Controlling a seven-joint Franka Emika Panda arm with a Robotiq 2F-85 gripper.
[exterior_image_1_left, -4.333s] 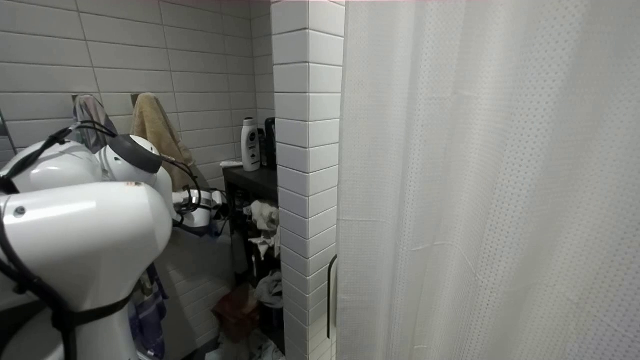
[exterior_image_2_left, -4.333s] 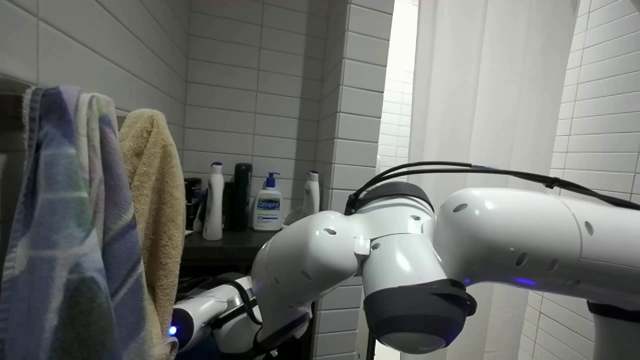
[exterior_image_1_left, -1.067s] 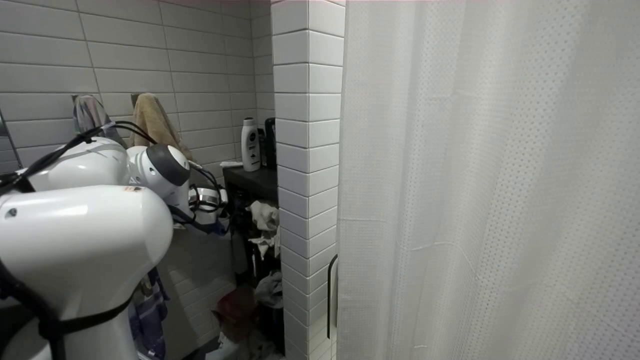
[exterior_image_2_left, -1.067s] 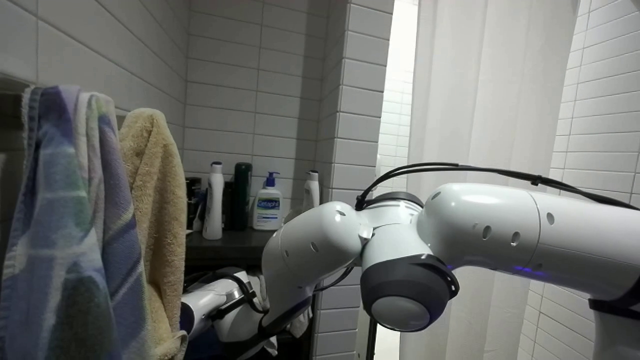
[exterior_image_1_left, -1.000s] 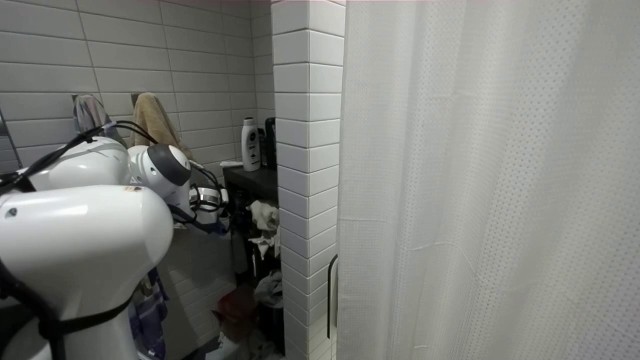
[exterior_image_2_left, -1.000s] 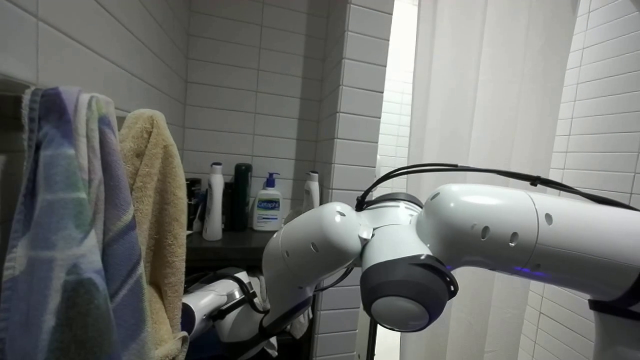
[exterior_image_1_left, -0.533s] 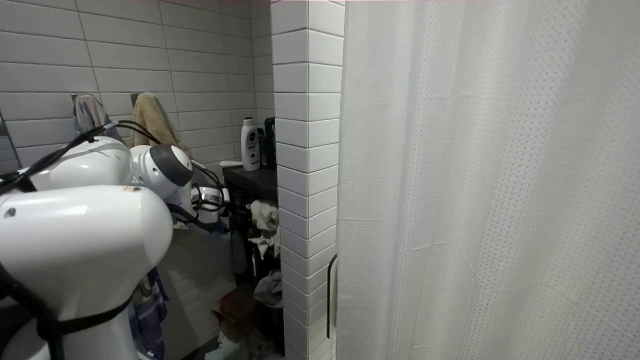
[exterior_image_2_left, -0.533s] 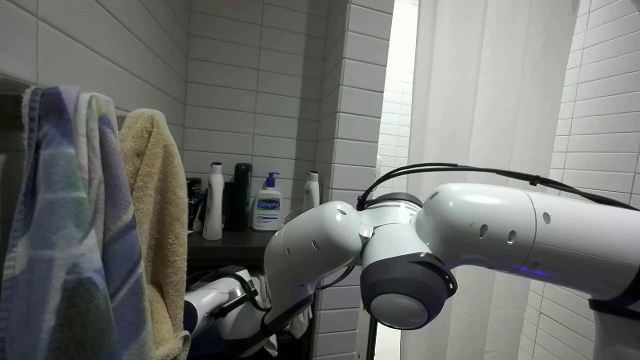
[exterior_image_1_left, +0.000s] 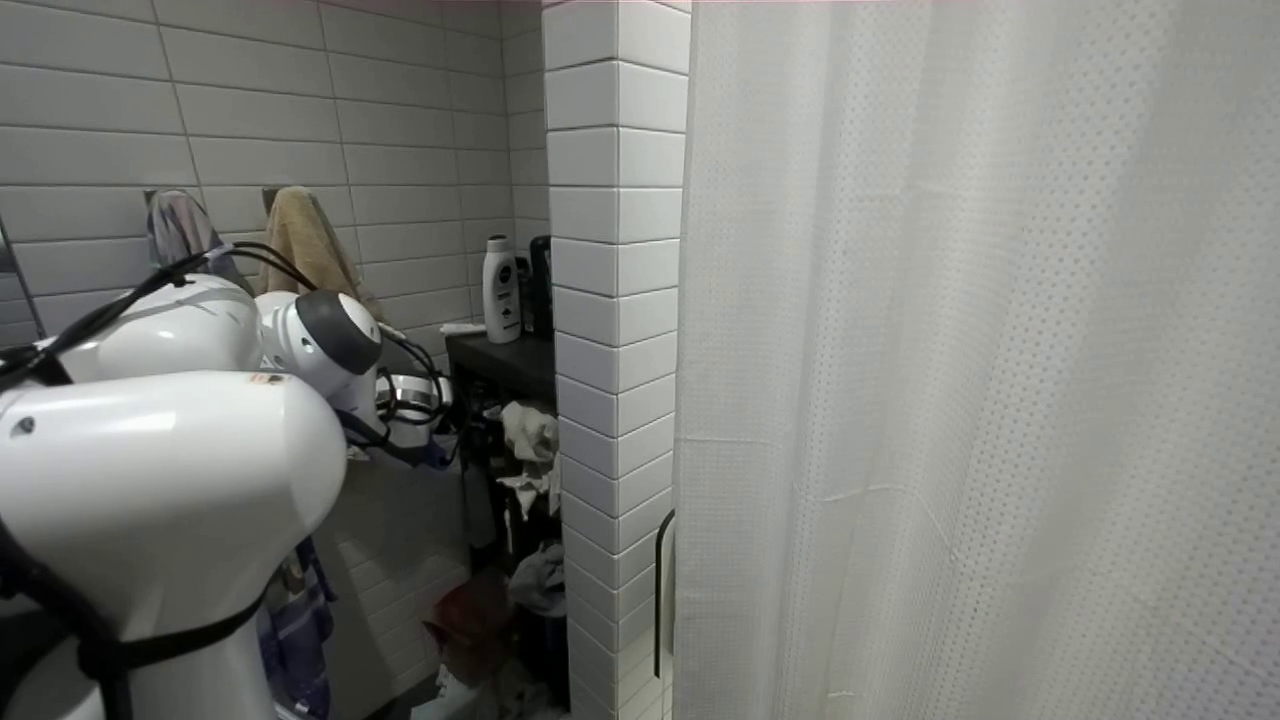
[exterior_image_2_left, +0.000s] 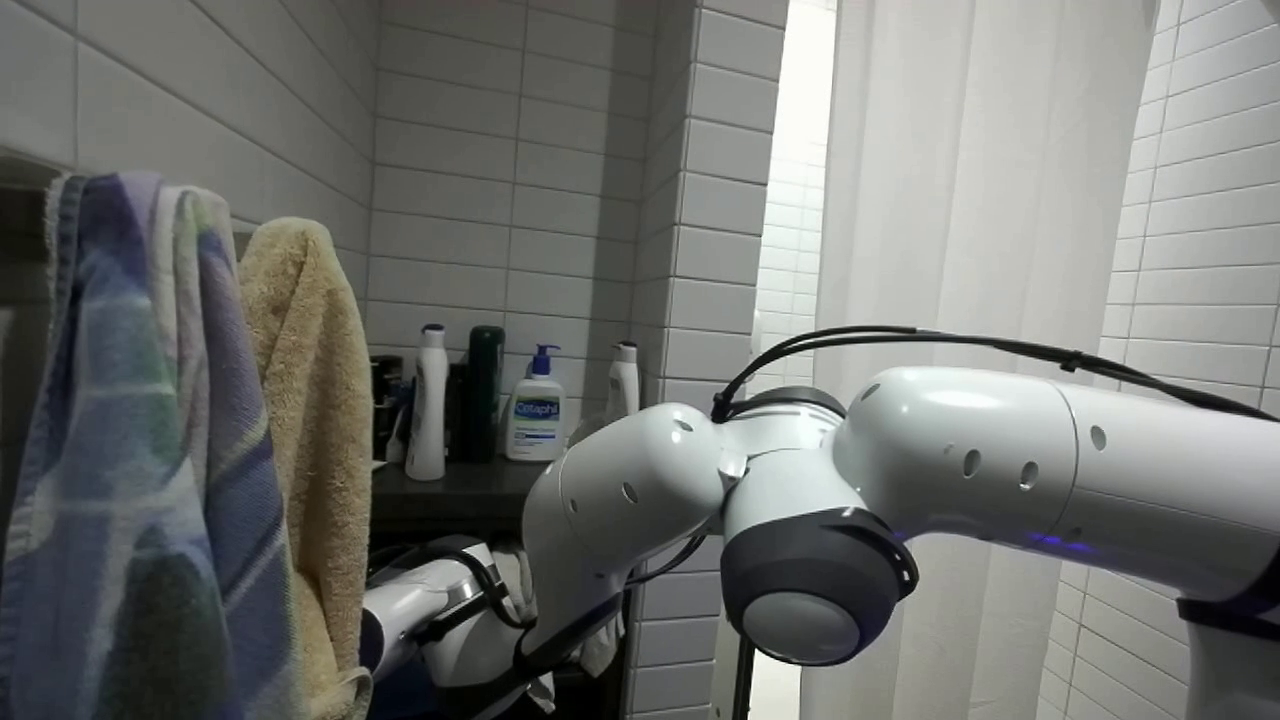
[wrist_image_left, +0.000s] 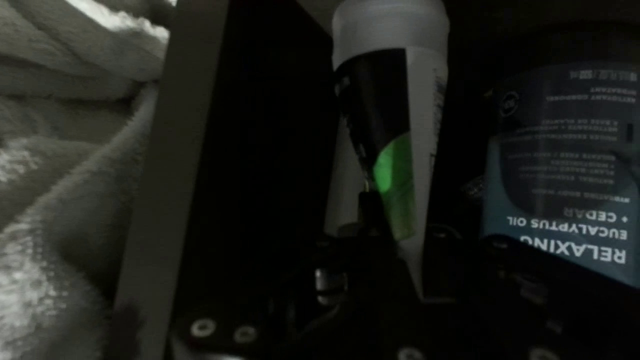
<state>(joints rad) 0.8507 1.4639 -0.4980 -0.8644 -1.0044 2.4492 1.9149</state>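
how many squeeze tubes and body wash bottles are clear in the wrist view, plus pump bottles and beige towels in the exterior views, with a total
Squeeze tube: 1
Eucalyptus and cedar body wash bottle: 1
Cetaphil pump bottle: 1
Hanging beige towel: 1
Total: 4

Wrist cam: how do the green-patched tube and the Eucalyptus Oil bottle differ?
Color: the tube is white, black and green; the bottle is blue with pale lettering.
Outline: the tube tapers toward the bottom of the picture; the bottle looks broader, though the right edge cuts it off.
Print: the bottle's large lettering is legible but upside down; the tube's is too dim to read.
Shared: both are printed and poorly lit.
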